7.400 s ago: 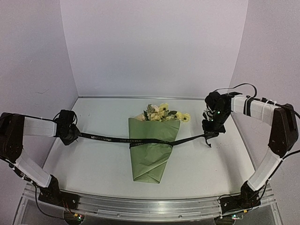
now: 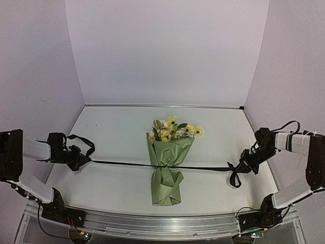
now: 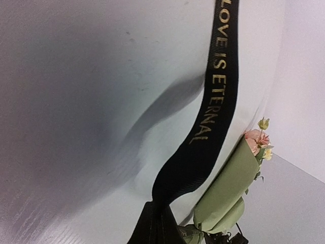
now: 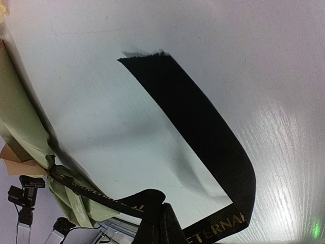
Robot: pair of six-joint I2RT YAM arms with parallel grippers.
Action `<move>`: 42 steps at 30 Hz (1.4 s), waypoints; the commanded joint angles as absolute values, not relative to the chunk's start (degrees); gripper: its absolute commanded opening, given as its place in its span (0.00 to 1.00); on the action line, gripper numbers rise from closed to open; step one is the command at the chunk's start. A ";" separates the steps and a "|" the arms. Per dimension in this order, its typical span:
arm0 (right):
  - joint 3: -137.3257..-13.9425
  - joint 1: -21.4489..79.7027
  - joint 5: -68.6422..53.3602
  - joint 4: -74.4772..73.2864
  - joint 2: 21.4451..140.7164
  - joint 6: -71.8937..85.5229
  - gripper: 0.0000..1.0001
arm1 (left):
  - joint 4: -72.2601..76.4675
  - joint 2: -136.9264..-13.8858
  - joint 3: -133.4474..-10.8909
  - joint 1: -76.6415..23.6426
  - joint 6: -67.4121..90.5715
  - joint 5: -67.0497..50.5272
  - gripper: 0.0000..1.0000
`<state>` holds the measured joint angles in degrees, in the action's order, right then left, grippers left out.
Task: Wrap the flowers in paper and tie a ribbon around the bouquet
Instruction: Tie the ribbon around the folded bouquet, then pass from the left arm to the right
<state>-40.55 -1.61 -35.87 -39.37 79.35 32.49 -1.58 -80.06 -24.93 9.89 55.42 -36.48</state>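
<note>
Ribbon (image 2: 122, 163) is stretched taut around mid-frame bouquet (image 2: 167, 175), clamped by left gripper (image 2: 82, 160) and right gripper (image 2: 245, 164) near the table (image 2: 117, 127) side edges.

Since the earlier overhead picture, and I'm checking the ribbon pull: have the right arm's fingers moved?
Yes. The right fingers shifted rightward and toward the near edge, ending closer to the white table's right rim.

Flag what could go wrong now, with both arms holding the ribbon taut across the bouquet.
1. The ribbon pinches the paper into a narrow waist; more pull may tear it.
2. The right gripper holds the ribbon under tension, so it could slip out.
3. The bouquet lies free on the table; uneven pull could drag it sideways.
</note>
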 commanded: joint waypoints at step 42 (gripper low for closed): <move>-87.33 40.73 -22.79 -36.58 100.06 36.27 0.98 | 0.94 -62.44 -43.23 -18.95 42.43 -32.86 0.00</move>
